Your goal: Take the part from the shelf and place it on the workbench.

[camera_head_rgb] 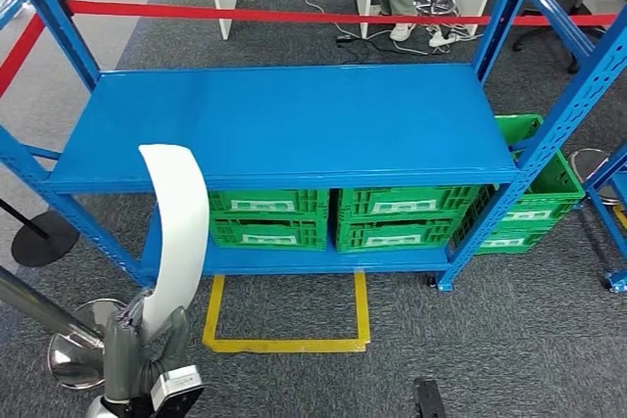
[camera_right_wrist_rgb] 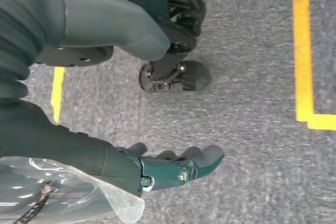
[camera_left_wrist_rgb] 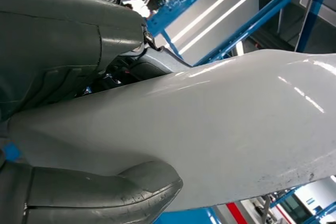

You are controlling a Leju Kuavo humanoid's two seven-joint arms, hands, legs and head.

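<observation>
White part [camera_head_rgb: 177, 227] in left hand [camera_head_rgb: 144, 349]

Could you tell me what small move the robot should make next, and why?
Probably turn away from the blue shelf toward the workbench. The left robot hand already grips the white curved part, lifted off the shelf top, and no workbench is in view ahead. The right robot hand hangs open.
</observation>
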